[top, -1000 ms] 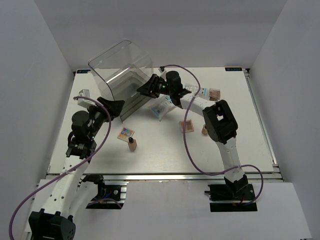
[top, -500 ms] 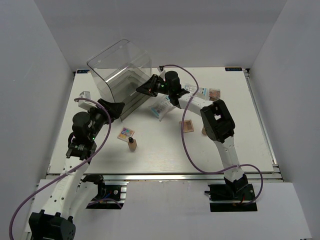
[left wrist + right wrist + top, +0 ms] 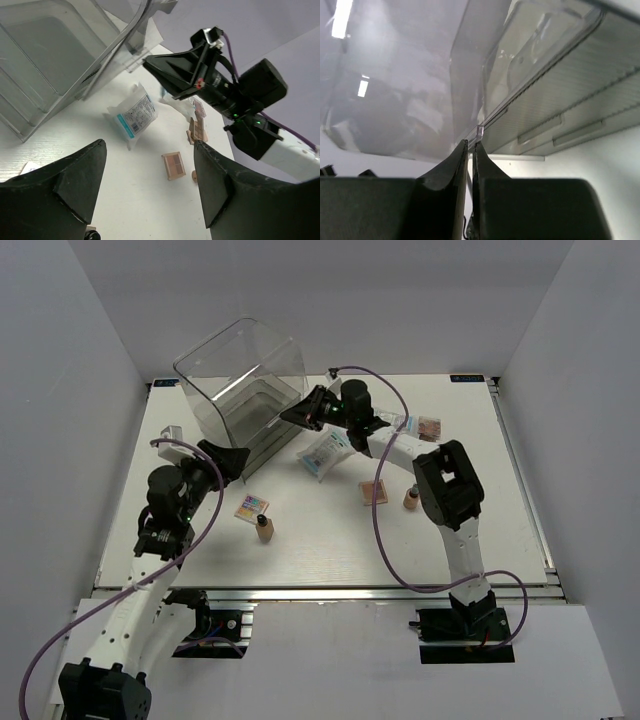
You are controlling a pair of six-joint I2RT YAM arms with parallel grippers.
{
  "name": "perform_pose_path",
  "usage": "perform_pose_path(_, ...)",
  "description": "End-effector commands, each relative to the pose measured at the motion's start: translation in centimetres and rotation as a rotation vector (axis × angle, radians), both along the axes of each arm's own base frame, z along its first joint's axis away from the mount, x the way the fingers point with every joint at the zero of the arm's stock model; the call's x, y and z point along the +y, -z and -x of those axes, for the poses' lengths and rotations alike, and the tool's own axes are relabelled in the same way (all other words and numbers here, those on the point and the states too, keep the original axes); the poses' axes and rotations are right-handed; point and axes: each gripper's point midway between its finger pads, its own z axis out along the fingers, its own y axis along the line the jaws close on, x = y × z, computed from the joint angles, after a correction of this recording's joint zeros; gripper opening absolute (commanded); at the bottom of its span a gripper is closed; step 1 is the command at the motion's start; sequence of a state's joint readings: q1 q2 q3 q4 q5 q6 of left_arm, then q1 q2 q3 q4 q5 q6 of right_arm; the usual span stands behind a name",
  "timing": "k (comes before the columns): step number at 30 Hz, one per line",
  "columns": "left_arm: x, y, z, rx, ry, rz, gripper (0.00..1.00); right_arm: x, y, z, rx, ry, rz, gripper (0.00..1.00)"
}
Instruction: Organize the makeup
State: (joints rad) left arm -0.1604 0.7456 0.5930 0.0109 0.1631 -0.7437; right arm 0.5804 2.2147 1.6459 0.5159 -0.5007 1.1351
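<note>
- Makeup (image 3: 325,452) loose on the table (image 3: 330,550), none held: clear packet (image 3: 133,115) at 12 o'clock of centre, left palette (image 3: 251,506) and left bottle (image 3: 264,529) at 8, right palette (image 3: 373,492) and right bottle (image 3: 410,500) at 4.
- Right end effector (image 3: 471,146) pressed nearly together, pinching a thin clear lip of the drawer box (image 3: 240,365) at 11 o'clock.
- Left end effector (image 3: 150,150) spread, empty, near the box's 7 o'clock corner.
- Step, likely: opening the box's clear lid before loading.
- Next: lift the lip to raise the lid; the thin hold may slip.
</note>
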Motion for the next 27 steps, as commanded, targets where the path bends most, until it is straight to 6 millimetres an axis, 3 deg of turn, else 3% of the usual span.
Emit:
perform_pose_path(1,0.1,0.0,-0.4,-0.018,-0.008,-0.013,0.81,-2.0,-10.3,0.7,-0.203,0.022,-0.136,0.0)
perform_pose_path(10,-0.5,-0.7,-1.5,-0.053,0.015,-0.007,0.83,-2.9,-11.3,1.3,-0.208,0.029,-0.135,0.0)
perform_pose_path(27,-2.6,-4.1,-6.6,-0.144,0.086,0.039,0.83,-2.9,-12.3,1.2,-0.229,0.03,-0.135,0.0)
